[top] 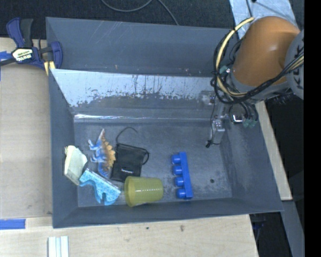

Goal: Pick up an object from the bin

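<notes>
The tool [213,138] hung over bare, scuffed grey floor on the right side of the bin [150,47], near the streaked back wall. I could not tell whether it was clenched or released. The blue knobbed block [181,176] lay nearest, apart from it, with a yellow cup [143,190] and a black pouch [127,163] further left.

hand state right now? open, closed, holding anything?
Hand: open or closed cannot be told. It is over bare bin floor, apart from the blue studded brick.
</notes>
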Motion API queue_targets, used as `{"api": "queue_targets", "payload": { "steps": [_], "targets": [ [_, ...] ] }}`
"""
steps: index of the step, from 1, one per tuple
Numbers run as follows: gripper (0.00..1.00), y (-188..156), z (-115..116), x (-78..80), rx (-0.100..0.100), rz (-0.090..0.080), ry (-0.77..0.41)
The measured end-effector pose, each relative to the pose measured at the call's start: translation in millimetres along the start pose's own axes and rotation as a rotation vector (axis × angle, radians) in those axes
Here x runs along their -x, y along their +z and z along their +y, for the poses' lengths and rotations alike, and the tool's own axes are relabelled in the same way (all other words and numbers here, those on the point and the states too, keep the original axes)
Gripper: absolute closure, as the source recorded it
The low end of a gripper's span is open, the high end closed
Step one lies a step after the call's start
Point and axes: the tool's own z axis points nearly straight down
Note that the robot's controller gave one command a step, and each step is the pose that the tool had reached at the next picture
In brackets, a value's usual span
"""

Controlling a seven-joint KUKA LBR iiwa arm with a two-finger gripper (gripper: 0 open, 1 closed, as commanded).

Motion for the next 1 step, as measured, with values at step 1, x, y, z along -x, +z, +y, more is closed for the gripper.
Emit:
{"api": "queue_targets", "payload": {
  "steps": [1],
  "targets": [
    [0.00,-5.1,0.1,1.6,-0.001,-0.009,-0.001]
  ]
}}
